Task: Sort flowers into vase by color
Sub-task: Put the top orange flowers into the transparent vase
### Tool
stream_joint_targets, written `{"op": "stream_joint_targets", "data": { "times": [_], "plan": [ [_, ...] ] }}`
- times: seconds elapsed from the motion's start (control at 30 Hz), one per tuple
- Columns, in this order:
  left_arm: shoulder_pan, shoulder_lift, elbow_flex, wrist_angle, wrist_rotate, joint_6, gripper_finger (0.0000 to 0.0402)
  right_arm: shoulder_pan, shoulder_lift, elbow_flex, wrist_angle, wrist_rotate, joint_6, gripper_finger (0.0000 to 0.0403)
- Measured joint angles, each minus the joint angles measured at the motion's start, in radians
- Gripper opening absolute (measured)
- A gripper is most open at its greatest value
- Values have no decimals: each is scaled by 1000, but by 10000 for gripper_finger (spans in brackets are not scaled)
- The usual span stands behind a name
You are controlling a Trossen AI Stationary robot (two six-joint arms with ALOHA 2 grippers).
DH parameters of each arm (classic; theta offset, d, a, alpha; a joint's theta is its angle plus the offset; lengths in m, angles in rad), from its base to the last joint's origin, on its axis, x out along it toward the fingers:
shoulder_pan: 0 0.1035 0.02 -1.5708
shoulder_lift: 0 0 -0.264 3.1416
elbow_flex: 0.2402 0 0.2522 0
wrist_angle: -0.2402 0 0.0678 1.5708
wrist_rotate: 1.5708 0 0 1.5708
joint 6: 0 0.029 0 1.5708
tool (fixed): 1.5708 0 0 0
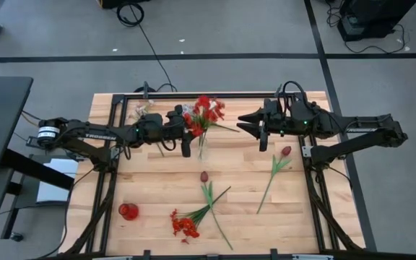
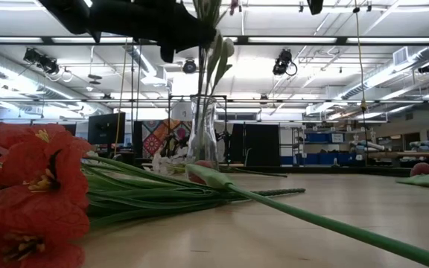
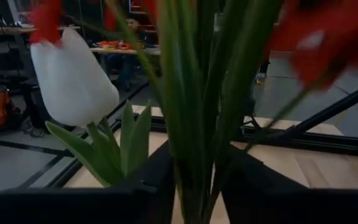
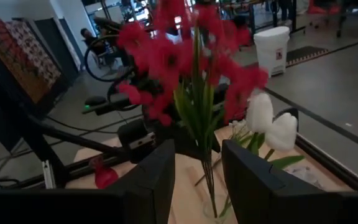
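Green stems fill the gap between your left tool's two dark fingers, with a white tulip just beside them; those fingers are parting from the stems. Seen from above, that left tool sits right against the glass vase, which already carries a bunch of bright red flowers at the far middle of the surface. Your right tool hovers near the same vase from the other side, its fingers standing apart with nothing between them. The step in hand looks like setting a stem into the vase. Lying loose further out are a dark red tulip bud, a second one near the right arm, a red cluster at the near edge and a small red vase. Next, you would likely back the left tool off without dragging the stems, then send one arm for a loose flower.
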Motion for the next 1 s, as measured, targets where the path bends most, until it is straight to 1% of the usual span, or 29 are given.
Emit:
{"op": "stream_joint_targets", "data": {
  "times": [0.13,0.27,0.4,0.53,0.6,0.73,0.8,0.87,1.0],
  "plan": [
    [5,-36,0,-48,-26,1,148,0,0,0,-24,0,42,140],
    [32,-98,0,-145,-33,1,175,1,1,0,-98,-5,97,140],
    [61,-177,0,-338,-59,-10,191,10,23,0,-188,-11,175,140],
    [76,-229,0,-511,-67,-110,202,26,68,0,-212,-33,249,140],
    [71,-244,0,-539,-54,-159,208,34,92,0,-209,-40,278,140],
    [40,-246,0,-539,-14,-193,215,46,135,0,-196,-67,324,140],
    [22,-246,15,-571,-13,-213,215,52,154,0,-197,-94,356,140],
    [9,-246,55,-658,-13,-215,215,58,174,0,-199,-128,379,140],
    [16,-252,208,-978,-13,-209,215,78,229,0,-249,-192,363,140]
  ]
}}
